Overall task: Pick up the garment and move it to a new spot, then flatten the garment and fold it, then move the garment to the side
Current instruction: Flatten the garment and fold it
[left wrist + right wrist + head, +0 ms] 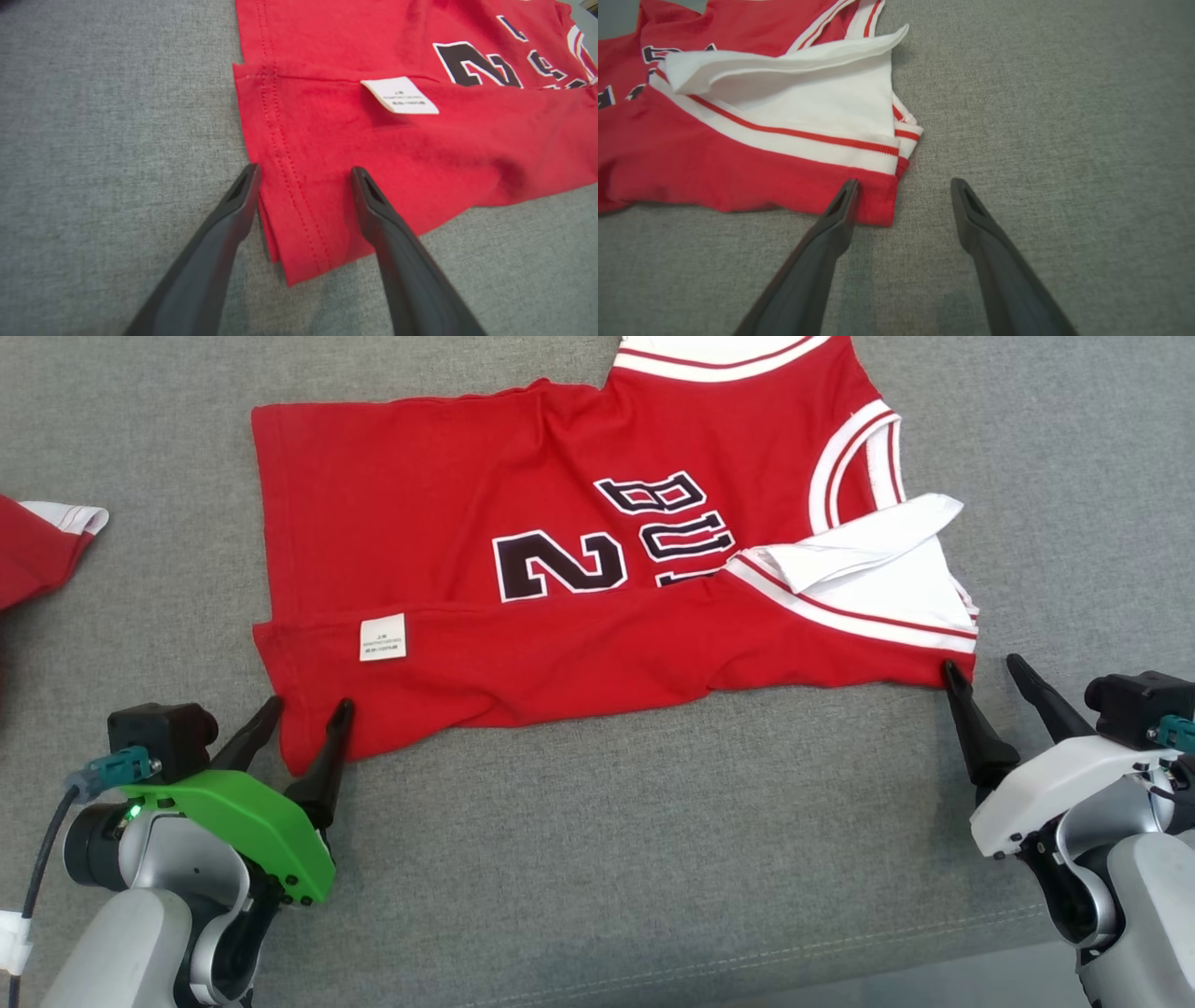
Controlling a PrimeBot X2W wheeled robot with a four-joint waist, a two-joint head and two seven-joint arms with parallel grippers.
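Nearest me, on the grey cloth surface (597,859), both my hands sit at the near edge of the red jersey (448,523). My left gripper (308,705) has its fingers spread wide, and the jersey's near left corner, the one with the stitched hem, lies between them; nothing is pinched. In the left wrist view my left gripper (304,168) has one finger on the bare grey cloth just beside the hem and the other over the red fabric. My right gripper (980,663) is spread wide too. Its inner finger meets the jersey's near right corner, and its outer finger is over bare grey cloth, as the right wrist view shows (904,181).

Beyond my fingers the jersey lies flat and sideways, its near long edge folded up over itself, with a white label (383,637) on that fold. A white-lined armhole flap (878,560) is turned over toward the right. Farther on come the dark number and letters. At the far left edge lies another red garment (37,546), well apart.
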